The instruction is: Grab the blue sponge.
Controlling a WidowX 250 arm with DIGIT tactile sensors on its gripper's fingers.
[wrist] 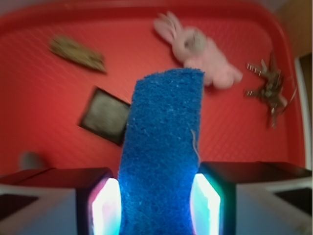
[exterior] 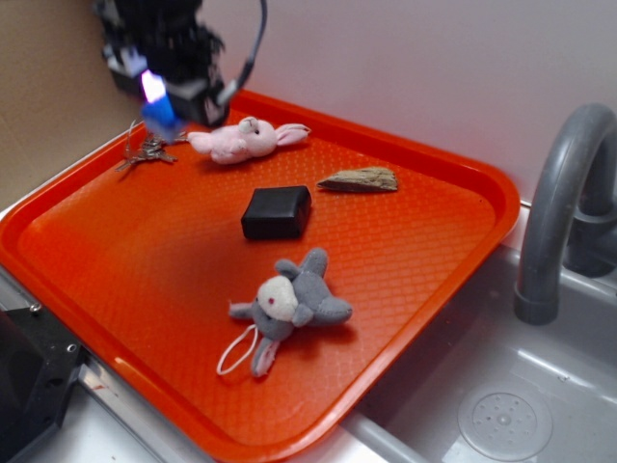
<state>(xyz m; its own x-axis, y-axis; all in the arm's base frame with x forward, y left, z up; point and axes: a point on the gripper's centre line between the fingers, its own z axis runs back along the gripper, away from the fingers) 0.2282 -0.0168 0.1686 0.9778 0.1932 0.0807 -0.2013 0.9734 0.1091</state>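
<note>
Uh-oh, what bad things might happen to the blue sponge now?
1. The tool pinches only one end of the blue sponge, held above the orange tray. It is soft, so it might bend or slip out.
2. If it drops, it may land near the pink bunny or the keys close below.

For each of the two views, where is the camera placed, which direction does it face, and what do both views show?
Exterior: off the robot, above the tray's near corner, looking down across it; the gripper shows far left.
Wrist: on the arm, looking down past the jaws, which are shut on the blue sponge.
Shared: the sponge, pink bunny, black block, keys, brown piece.
</note>
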